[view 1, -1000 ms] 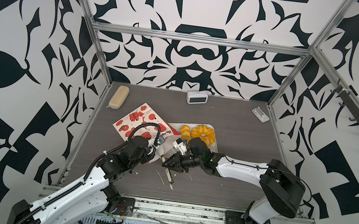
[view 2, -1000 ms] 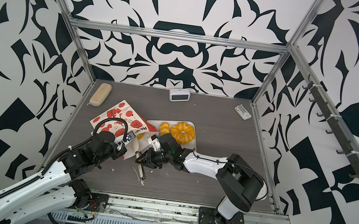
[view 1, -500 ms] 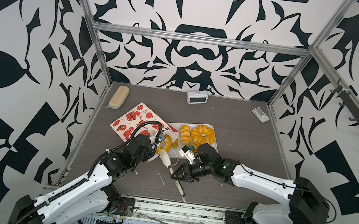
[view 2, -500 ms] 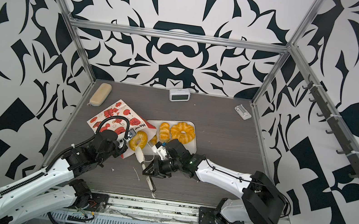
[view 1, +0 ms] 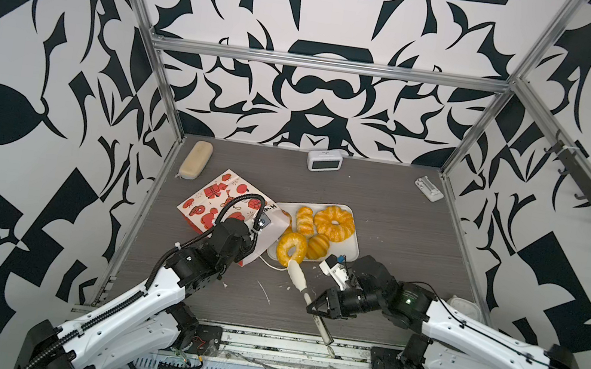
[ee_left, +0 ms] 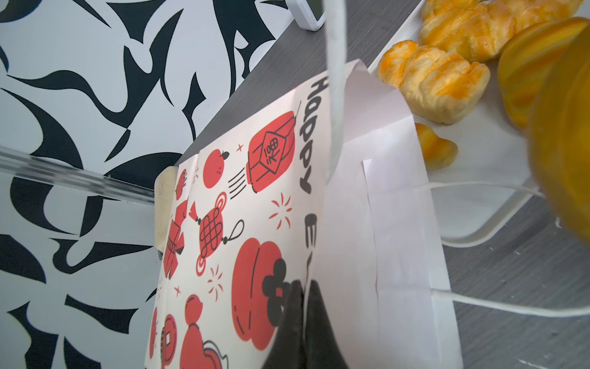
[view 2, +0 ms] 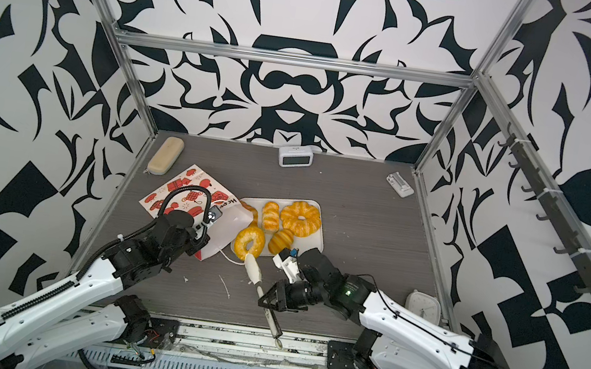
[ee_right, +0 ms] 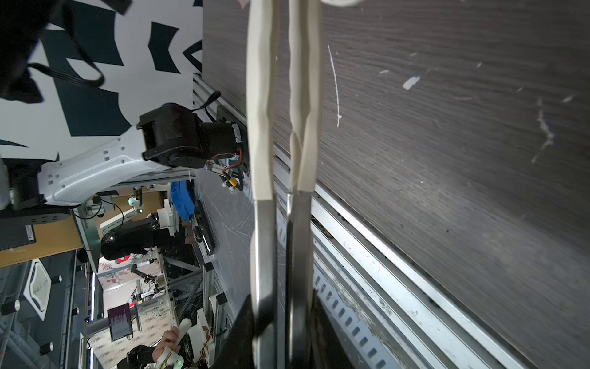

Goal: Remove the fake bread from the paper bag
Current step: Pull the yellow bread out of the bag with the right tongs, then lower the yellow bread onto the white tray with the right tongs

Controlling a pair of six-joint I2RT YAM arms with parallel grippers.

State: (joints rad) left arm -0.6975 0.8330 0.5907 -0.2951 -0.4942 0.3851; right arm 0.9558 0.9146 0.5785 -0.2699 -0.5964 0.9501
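While my left gripper point(ee_left: 305, 319) pinches the paper bag's point(view 1: 217, 202) near edge, my right gripper point(view 1: 317, 308) squeezes tongs point(view 1: 298, 278) whose white tips meet the small ring point(view 1: 292, 247). The fake bread point(view 1: 333, 222) lies on the tray point(view 1: 350, 250), right of the bag.

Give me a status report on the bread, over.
Left end effector shut on paper bag rim. Right end effector shut on tongs, tips at small ring. Three pastries on tray, one at bag mouth.

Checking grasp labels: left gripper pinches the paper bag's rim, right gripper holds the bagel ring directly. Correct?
Not directly: the right gripper holds tongs, whose white tips reach the bagel ring, as both top views show. The left gripper does pinch the paper bag rim.
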